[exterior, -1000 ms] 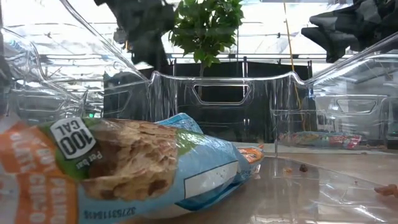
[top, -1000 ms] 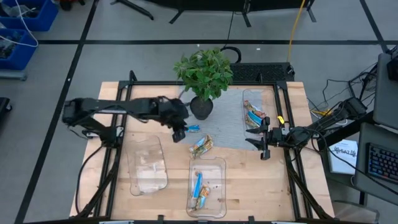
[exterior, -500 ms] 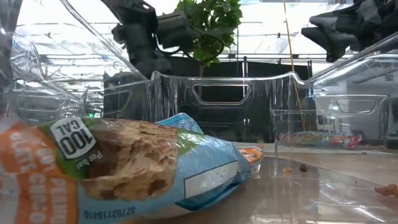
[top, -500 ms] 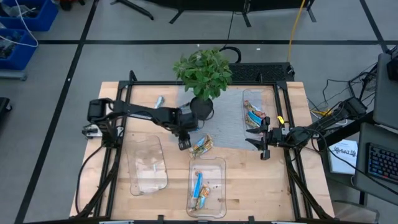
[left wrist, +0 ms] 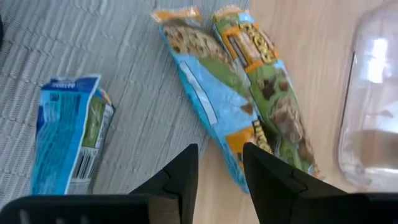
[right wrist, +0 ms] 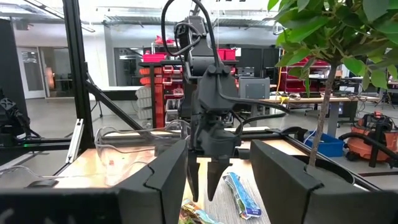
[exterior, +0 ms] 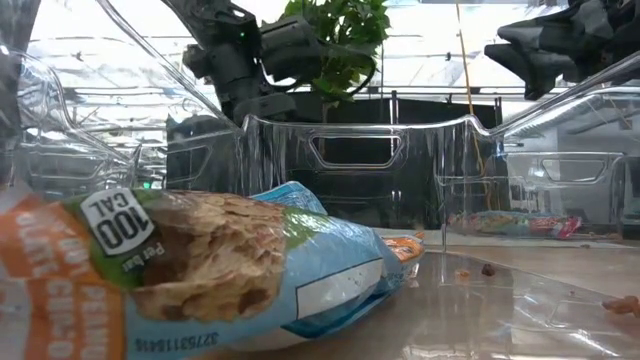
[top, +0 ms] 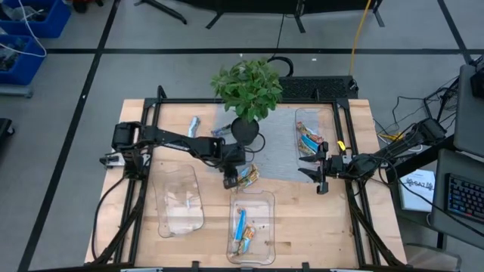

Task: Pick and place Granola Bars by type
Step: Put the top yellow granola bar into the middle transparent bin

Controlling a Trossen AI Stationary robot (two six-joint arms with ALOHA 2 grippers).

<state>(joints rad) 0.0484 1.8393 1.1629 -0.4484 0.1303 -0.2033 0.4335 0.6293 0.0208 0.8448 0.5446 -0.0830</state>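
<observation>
With its fingers slightly apart, the left gripper (left wrist: 221, 165) could probably pinch both touching bars (left wrist: 208, 99) instead of one.

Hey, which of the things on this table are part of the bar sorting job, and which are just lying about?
Job: two bars by the left tool; blue bar beside them; bars in the front tray and right tray; left tray.
Lying about: potted plant; grey mat.

Overhead and right wrist views share the left tool (top: 231, 181)
</observation>
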